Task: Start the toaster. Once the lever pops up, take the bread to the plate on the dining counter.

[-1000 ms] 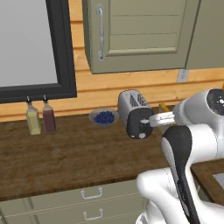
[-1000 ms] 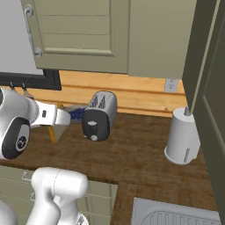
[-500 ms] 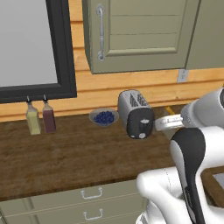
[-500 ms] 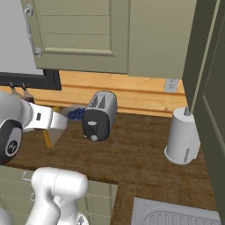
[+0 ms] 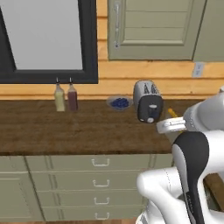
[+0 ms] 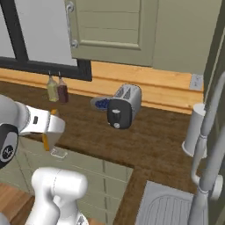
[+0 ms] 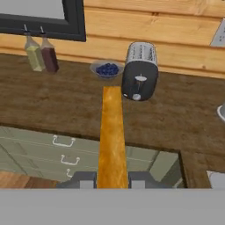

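One slice, the bread, is riding clamped in the gripper, pulling back from the toaster; the plate is next.

toaster on the wooden worktop, berry bowl beside it, 2 bottles left.

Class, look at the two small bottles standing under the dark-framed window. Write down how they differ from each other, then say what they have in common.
Colour: the left bottle holds something pale yellow-green, while the right bottle holds something dark reddish-brown. Position: the left bottle stands farther from the bowl of blue berries and the toaster; the right bottle stands nearer them. Shared: both are upright, close side by side on the wooden worktop against the wall, alike in shape and height, with narrow necks.
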{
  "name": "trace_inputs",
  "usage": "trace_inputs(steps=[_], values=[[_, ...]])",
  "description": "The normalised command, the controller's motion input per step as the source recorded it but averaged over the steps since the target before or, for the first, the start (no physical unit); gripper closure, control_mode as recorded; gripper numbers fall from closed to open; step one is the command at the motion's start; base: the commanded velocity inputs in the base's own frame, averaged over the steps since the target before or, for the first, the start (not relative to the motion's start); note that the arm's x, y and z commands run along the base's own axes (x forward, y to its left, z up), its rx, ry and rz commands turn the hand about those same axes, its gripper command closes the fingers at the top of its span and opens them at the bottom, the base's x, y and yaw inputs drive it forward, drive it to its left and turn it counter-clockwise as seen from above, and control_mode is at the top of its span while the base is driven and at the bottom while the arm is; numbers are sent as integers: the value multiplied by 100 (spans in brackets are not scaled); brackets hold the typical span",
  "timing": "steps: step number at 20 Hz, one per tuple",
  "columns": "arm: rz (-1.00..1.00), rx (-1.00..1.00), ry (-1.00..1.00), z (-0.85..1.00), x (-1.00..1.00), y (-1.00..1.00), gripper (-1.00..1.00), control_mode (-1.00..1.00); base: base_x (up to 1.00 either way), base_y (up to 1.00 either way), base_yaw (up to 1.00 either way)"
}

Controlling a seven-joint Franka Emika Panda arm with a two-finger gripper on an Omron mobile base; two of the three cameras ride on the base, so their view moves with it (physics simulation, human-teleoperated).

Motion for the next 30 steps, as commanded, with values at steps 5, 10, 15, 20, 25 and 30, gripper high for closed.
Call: trace_inputs(steps=[5, 10, 15, 20, 25, 30], values=[[0, 0, 0, 0, 0, 0, 100, 100, -23, -10, 71], [0, 0, 0, 0, 0, 0, 100, 100, -6, -8, 83], [0, 0, 0, 0, 0, 0, 100, 100, 0, -3, 92], [0, 0, 0, 0, 0, 0, 100, 100, 0, 0, 95], [0, 0, 0, 0, 0, 0, 100, 100, 4, 0, 96], [0, 0, 0, 0, 0, 0, 100, 100, 16, 0, 95]])
